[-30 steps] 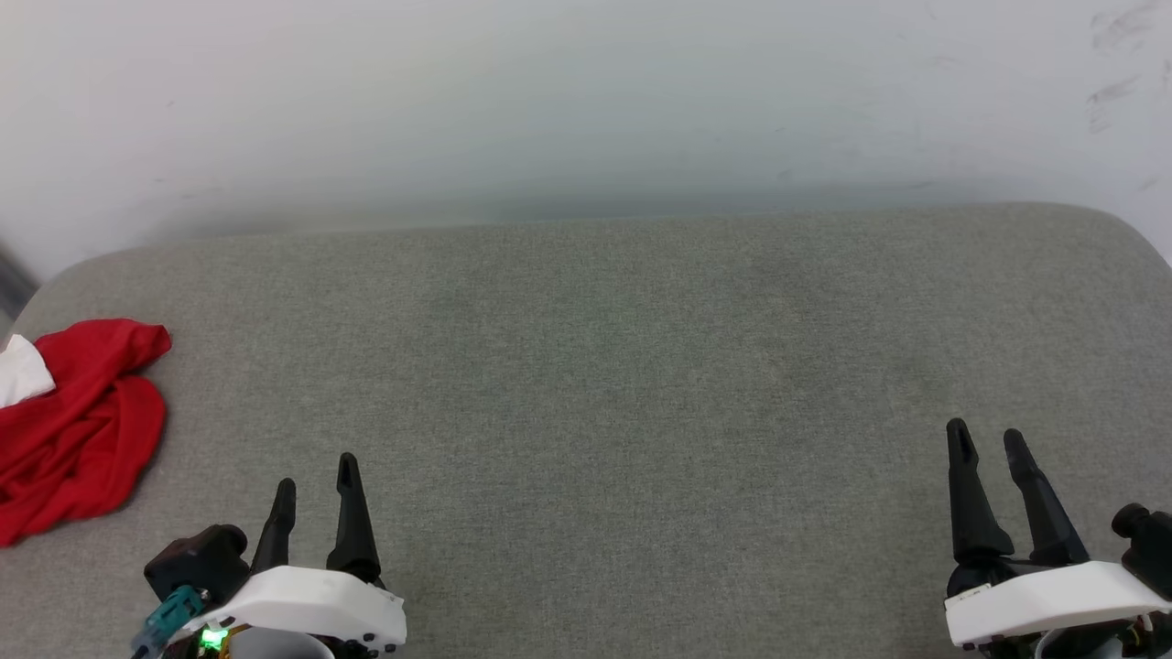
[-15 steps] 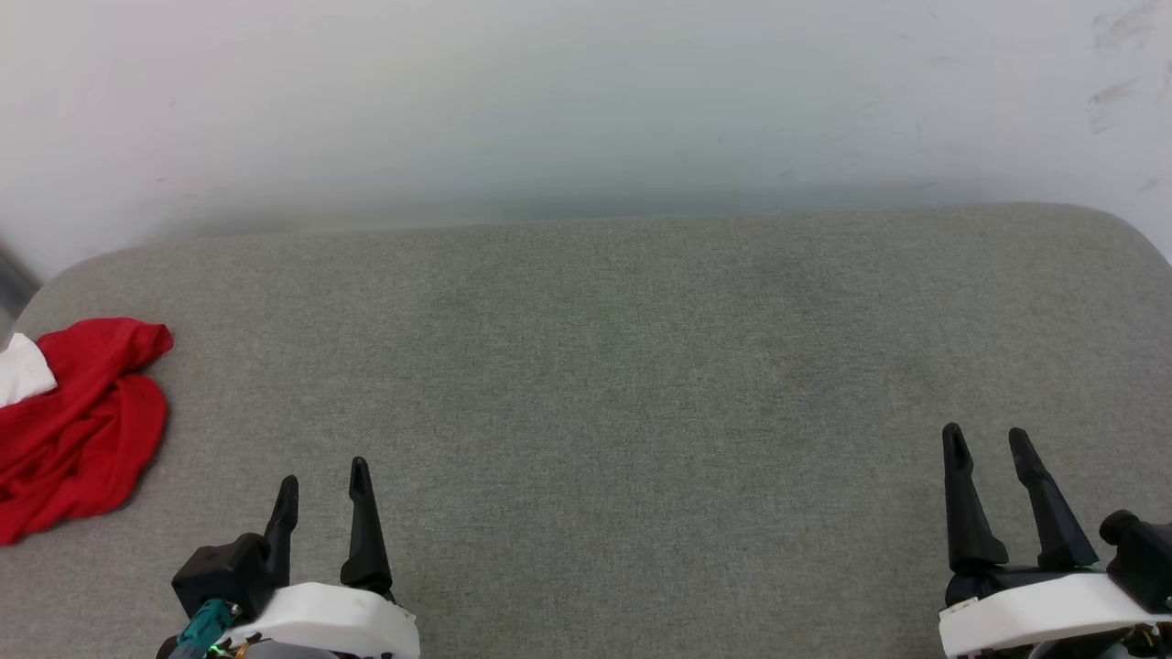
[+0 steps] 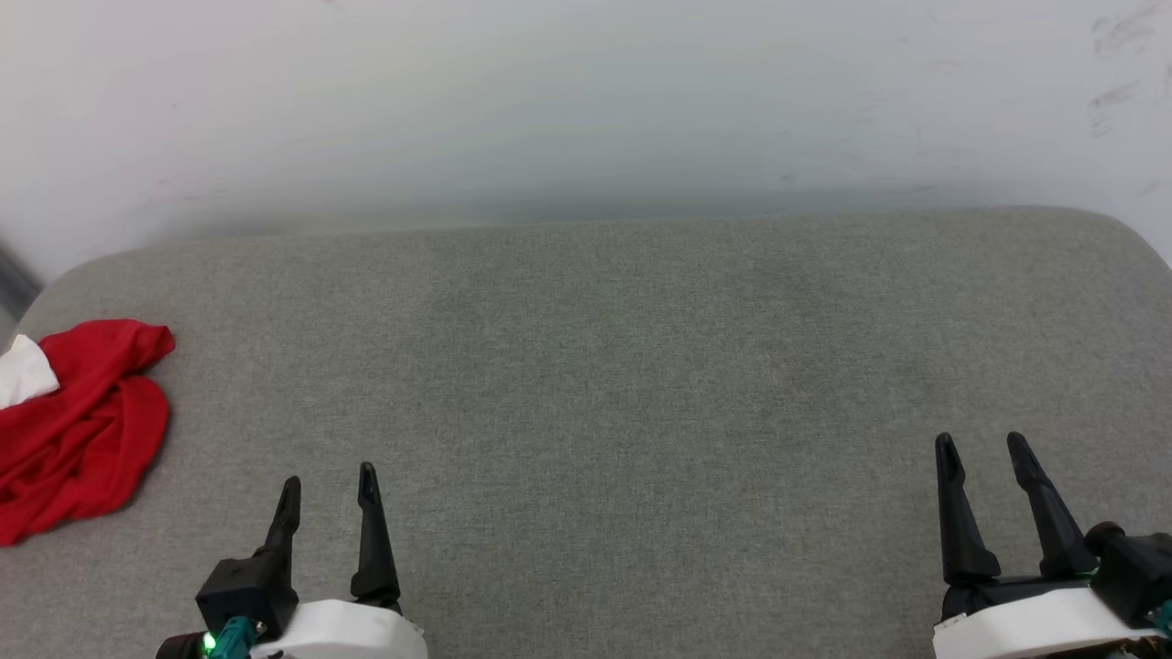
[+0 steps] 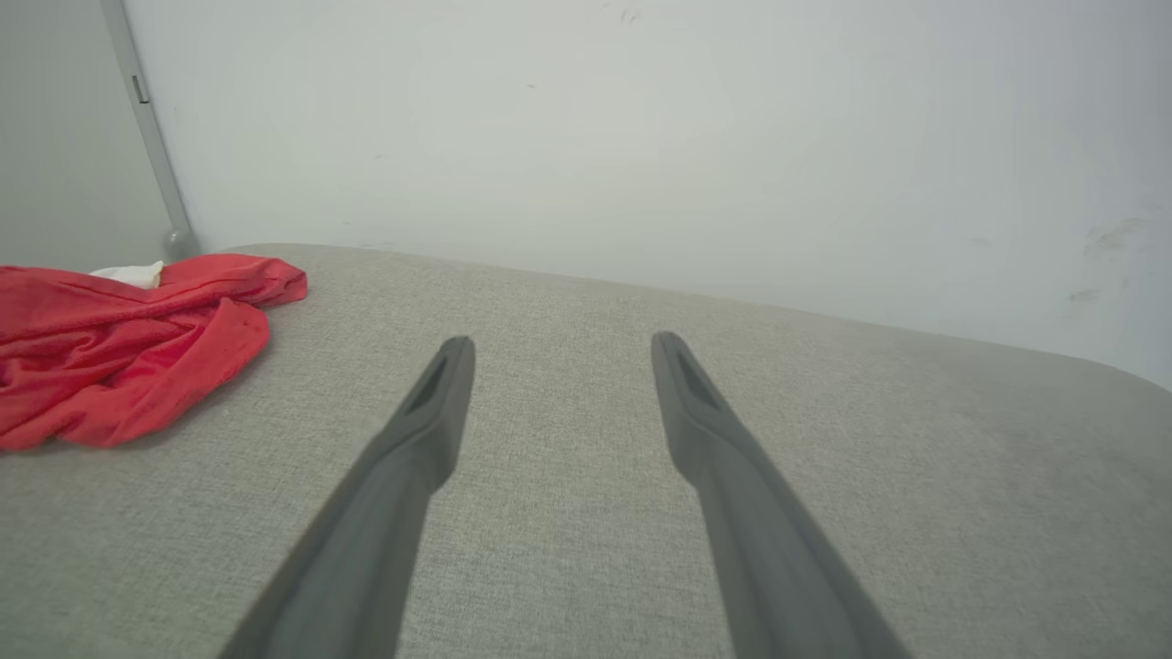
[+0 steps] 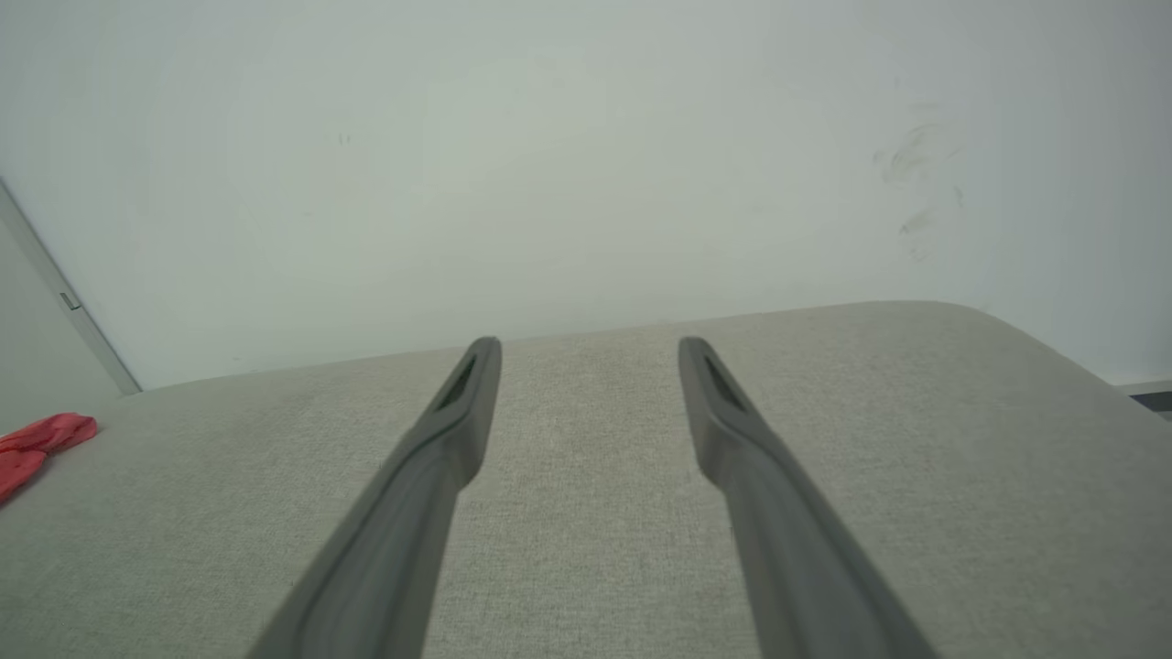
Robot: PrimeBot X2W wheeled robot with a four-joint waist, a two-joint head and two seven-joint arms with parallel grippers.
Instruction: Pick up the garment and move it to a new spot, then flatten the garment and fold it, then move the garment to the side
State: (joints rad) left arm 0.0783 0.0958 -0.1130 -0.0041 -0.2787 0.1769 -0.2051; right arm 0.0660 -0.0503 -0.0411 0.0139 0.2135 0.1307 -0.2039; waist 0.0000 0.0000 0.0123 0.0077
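The garment [image 3: 78, 430] lies crumpled in a red heap with a bit of white sleeve showing, at the far left edge of the grey cushioned surface [image 3: 604, 366]. In the left wrist view the garment [image 4: 119, 343] sits to the left of the fingers. Its red tip [image 5: 41, 439] shows at the left edge of the right wrist view. My left gripper [image 3: 330, 480] is open at the lower left, to the right of the garment and apart from it, holding nothing. My right gripper [image 3: 982, 448] stands open and empty at the lower right.
A pale wall [image 3: 586, 101] rises right behind the surface's far edge. The surface has rounded corners at the back left and back right. A grey vertical strip [image 4: 146, 119] runs down the wall beyond the garment.
Both grippers have drawn back toward the bottom of the head view, the left one also shifting slightly right. The garment has not moved.
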